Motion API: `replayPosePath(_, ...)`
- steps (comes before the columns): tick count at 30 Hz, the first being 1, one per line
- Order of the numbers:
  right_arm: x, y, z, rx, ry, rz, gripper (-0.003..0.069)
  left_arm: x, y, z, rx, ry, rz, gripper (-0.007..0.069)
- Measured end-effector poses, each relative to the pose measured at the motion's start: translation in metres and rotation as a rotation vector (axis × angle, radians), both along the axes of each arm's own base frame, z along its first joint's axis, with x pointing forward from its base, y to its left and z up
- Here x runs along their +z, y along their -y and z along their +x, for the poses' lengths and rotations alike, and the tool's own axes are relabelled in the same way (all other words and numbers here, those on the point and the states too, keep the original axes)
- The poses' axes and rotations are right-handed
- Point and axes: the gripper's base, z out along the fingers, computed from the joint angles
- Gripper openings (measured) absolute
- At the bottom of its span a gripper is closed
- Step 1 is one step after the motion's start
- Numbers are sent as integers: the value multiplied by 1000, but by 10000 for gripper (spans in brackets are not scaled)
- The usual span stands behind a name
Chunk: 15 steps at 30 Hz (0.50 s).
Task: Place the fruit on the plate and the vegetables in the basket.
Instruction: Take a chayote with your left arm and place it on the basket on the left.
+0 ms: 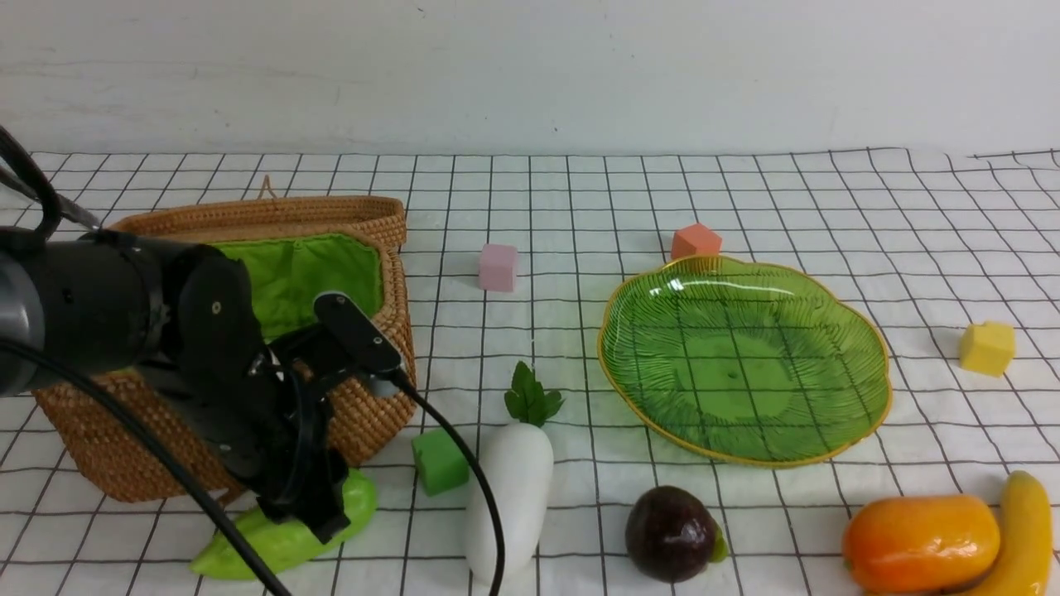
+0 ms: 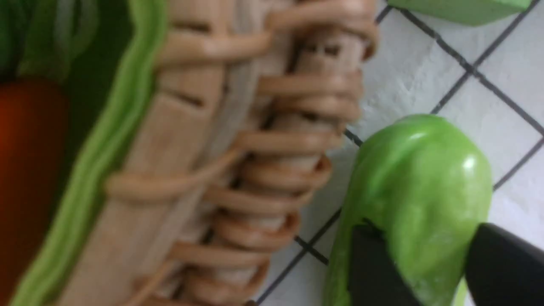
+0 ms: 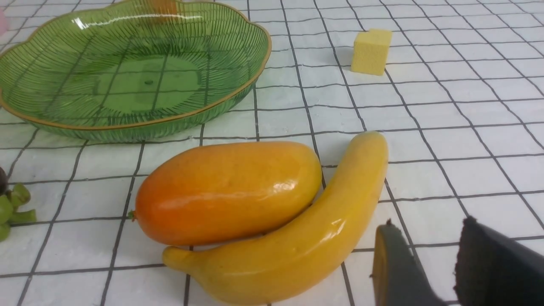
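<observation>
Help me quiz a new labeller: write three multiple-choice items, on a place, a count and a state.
1. The small green cube lies:
A. between the woven brown wicker basket and the long white radish
B. on a plate
C. inside the basket

2. Small cubes on the checked cloth:
A. two
B. three
C. four

3. The light green ridged gourd:
A. hangs in the air
B. lies on the cloth between the left jaws
C. sits in the basket

1A, seen in the front view; 2C, pink, orange, yellow and green; 3B, the left wrist view shows cloth beneath it.
</observation>
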Motion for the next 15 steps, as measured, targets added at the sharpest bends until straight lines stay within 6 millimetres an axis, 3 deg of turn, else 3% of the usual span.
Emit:
replayPosePath(5, 0, 0, 0, 0, 0, 0, 244, 9, 0, -4, -28, -62, 15, 180)
replayPosePath(7, 0, 0, 0, 0, 0, 0, 244, 18, -1, -6, -42, -67, 16, 59)
replayPosePath(9, 0, 0, 0, 0, 0, 0, 244, 28, -1, -9, -47, -56, 10, -10)
replayPosePath(15, 0, 0, 0, 0, 0, 0, 244, 41, -2, -13, -47, -30, -3, -13)
